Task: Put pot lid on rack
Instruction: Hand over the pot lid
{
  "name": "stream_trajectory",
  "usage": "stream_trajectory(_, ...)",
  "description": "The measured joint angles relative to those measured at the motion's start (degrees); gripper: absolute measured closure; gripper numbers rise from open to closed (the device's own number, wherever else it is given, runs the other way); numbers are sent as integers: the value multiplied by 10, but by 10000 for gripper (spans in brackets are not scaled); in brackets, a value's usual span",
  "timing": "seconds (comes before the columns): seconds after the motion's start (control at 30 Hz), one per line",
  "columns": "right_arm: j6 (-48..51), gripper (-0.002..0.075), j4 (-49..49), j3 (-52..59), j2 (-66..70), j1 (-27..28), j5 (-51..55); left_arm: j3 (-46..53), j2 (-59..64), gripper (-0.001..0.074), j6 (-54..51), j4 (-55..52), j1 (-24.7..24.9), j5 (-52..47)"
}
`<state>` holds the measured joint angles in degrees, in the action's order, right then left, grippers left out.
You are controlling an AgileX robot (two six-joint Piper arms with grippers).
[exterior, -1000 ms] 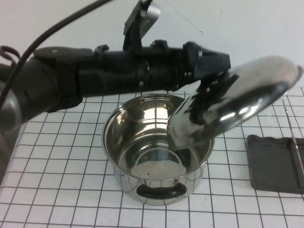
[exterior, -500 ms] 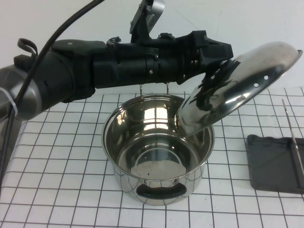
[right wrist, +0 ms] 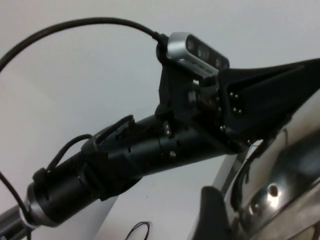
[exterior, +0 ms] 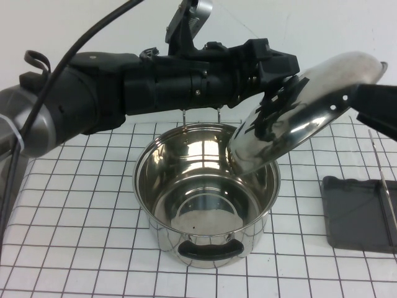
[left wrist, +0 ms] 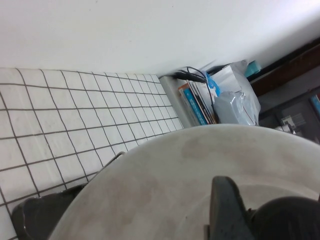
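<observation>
The pot lid (exterior: 304, 115) hangs tilted above the pot, its shiny dome facing my left arm. My left gripper (exterior: 280, 77) is shut on the lid's black knob (left wrist: 290, 220), with one of its fingers (left wrist: 225, 210) beside the knob. My right gripper (exterior: 374, 102) reaches in from the right at the lid's raised rim. It stands open, and one of its fingers (right wrist: 214, 215) sits close beside the lid's rim (right wrist: 272, 200). The rack (exterior: 356, 211) is a dark grey tray on the right of the table, with thin wire rods (exterior: 383, 180) rising from it.
A deep steel pot (exterior: 205, 186) with a black handle (exterior: 209, 249) stands mid-table, right under the lid's lower edge. The table is white with a black grid. My left arm (exterior: 155, 87) spans the back of the scene. Clutter (left wrist: 220, 97) lies beyond the table's edge.
My right gripper has come into the high view from the right and now meets the lid's raised rim. The left arm lifted the lid slightly, then held still.
</observation>
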<state>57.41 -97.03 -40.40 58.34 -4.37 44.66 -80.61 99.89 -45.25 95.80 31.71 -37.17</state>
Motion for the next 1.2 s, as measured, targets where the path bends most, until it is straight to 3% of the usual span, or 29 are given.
stream_trajectory(0.43, -38, 280, 0, -88, 113, -2, 5, 0, 4, 421, -3, 0, 0, 0)
stream_trajectory(0.5, -39, 321, 0, -96, 127, -3, 6, 0, 4, 421, -5, 1, 0, 0)
stream_trajectory(0.7, -37, 563, -9, -101, 137, -6, 23, -1, 5, 419, -8, 19, 0, 1)
stream_trajectory(1.13, -15, 585, -10, -101, 138, -6, 41, -4, 5, 417, -102, 40, -9, -30)
stream_trajectory(1.2, 7, 628, -6, -102, 138, -6, 42, -4, 5, 377, -110, 32, -14, -41)
